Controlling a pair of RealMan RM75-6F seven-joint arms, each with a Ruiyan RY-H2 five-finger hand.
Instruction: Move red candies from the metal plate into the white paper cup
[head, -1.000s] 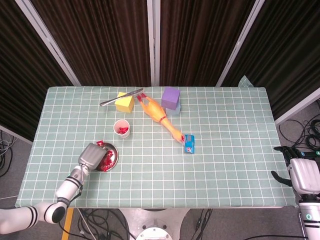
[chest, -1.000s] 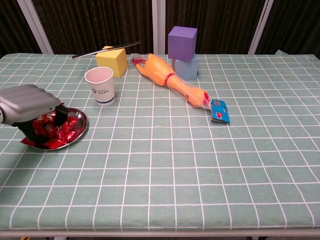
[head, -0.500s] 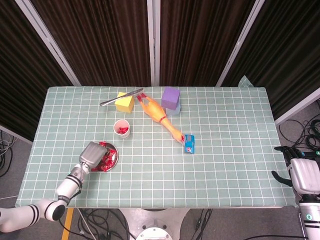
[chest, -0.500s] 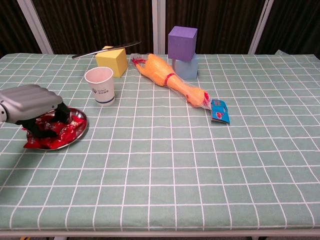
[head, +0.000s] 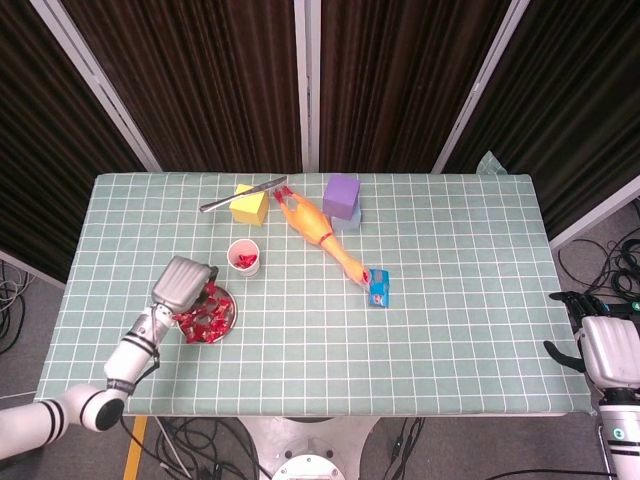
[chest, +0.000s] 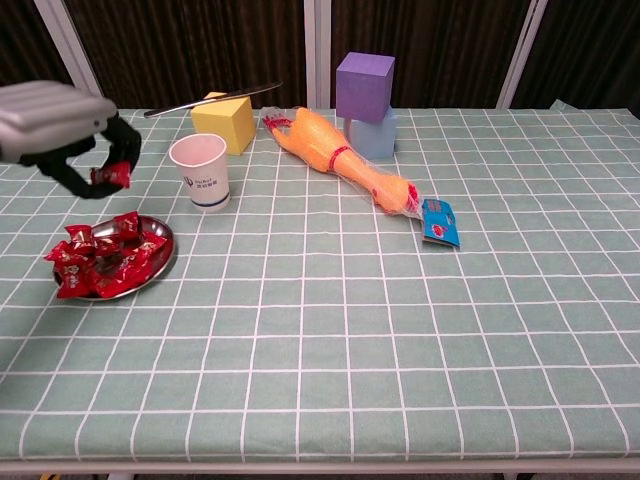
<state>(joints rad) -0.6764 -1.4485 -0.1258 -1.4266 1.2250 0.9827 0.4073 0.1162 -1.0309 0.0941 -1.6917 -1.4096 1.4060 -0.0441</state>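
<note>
The left hand (chest: 60, 125) pinches one red candy (chest: 108, 177) (fingers curled around it) above the metal plate (chest: 158, 262), left of the white paper cup (chest: 200, 172).

At lower left we see the plate (chest: 160, 262) holding candies (chest: 95, 262); the cup (chest: 200, 171) stands just above-right, the left hand (chest: 60, 125) left of it, holding a candy (chest: 110, 176).

the surface (chest: 400, 340) has a green checked cloth. on it lie a plate (chest: 160, 262) of candies (chest: 100, 262), a cup (chest: 200, 171), a yellow block (chest: 222, 121) with a knife (chest: 210, 99) on top, a rubber chicken (chest: 335, 155), a blue packet (chest: 440, 222), and a pale blue block (chest: 374, 137) under a purple block (chest: 364, 87).
</note>
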